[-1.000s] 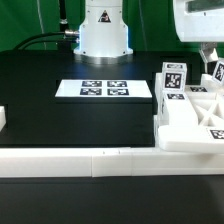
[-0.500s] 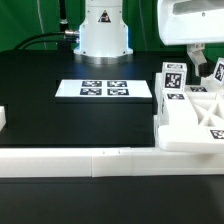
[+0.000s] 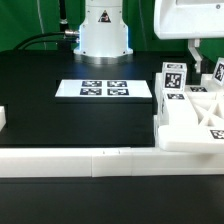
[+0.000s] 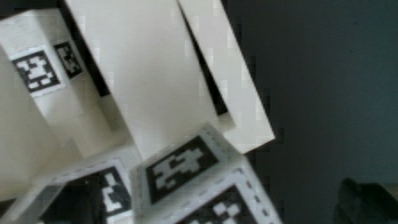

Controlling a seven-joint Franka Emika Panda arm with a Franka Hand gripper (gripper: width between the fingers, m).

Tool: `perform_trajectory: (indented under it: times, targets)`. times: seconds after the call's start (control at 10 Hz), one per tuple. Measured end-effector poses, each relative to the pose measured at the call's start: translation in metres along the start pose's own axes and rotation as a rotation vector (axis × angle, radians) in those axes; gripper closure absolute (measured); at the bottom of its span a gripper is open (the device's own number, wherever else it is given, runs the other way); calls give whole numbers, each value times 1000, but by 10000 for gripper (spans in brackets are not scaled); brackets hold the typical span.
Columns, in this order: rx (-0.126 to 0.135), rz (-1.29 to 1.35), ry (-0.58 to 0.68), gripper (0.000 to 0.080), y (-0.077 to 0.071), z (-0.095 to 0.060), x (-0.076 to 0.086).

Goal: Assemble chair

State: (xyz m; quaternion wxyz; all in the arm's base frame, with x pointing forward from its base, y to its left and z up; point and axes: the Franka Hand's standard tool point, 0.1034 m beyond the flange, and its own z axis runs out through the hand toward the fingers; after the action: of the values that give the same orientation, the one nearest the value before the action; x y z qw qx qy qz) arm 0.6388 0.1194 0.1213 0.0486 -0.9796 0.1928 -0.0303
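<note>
Above the parts cluster at the exterior view's right, the pincer hung with its jaws spread wide and nothing between them. Chair pieces sat directly beneath and slightly toward the exterior view's left of it: an upright tagged post, a second tagged piece partly behind the finger, and the X-braced frame lying low on the counter against the border wall. Key relation: the post stood with its long axis vertical, just beside the pincer's line of descent, so I'd judge a short sideways shift plus a straight drop would be needed. Wrist view showed white slabs running lengthwise across the picture, tags close up; it showed the fingertips at the bottom corners, but alignment over the post couldn't be confirmed there. Marker board lay well apart, toward the exterior view's left.
</note>
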Motion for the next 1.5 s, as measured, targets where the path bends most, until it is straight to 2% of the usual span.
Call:
perform_trajectory:
  times: [0.2,0.3,0.4,0.7,1.0,1.3,1.5]
  targets:
    - [-5,-180,0,151,1,0,0]
    - [-43,-322,7,151,3,2,0]
    - [-66,-429,10,151,4,3,0]
    - [-71,-515,8,151,5,3,0]
    - [-71,-514,8,520,5,3,0]
    - [-71,-513,8,518,5,3,0]
    - [-58,-457,30,518,6,3,2]
